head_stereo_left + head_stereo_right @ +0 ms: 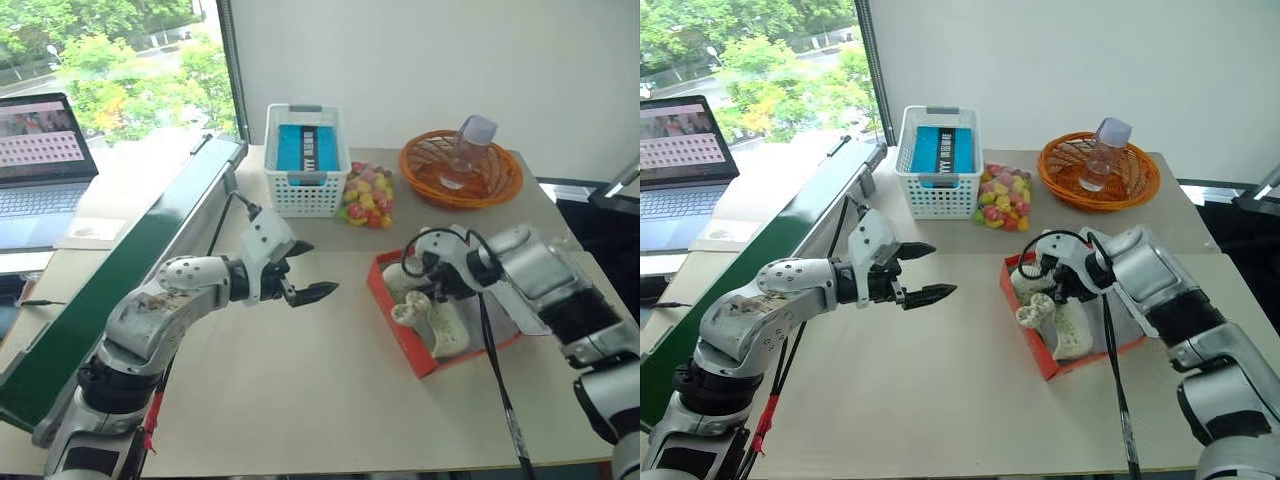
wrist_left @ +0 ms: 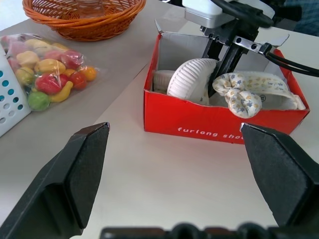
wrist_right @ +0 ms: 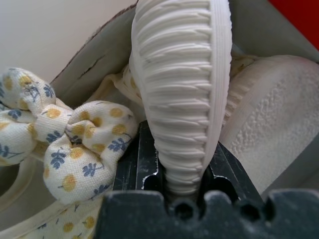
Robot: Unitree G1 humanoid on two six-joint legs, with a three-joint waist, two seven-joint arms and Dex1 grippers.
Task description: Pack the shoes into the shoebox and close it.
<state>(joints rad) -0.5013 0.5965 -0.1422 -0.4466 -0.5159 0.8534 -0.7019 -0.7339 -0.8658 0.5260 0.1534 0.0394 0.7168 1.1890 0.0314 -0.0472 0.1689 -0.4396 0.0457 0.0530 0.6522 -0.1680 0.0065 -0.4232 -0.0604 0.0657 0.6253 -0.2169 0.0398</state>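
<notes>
Two arms reach over the table: the left gripper [image 1: 312, 288] hovers spread wide, while the right gripper [image 2: 219, 62] points down into the shoebox [image 2: 219, 127], pinching a shoe [image 2: 189, 77] by its ribbed sole. Its mate [image 2: 259, 89] lies beside it inside

Office: laptop [image 1: 40, 165] on desk [image 1: 300, 400], window [image 1: 120, 60].

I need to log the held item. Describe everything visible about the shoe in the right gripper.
The shoe is small and cream-white, with a ribbed sole and floral-dotted fabric. It stands on edge, sole toward the open left gripper, inside the red shoebox. The right gripper is shut on it, clamping the sole between its fingers. It leans beside the other shoe, which lies flat with a fabric bow.
</notes>
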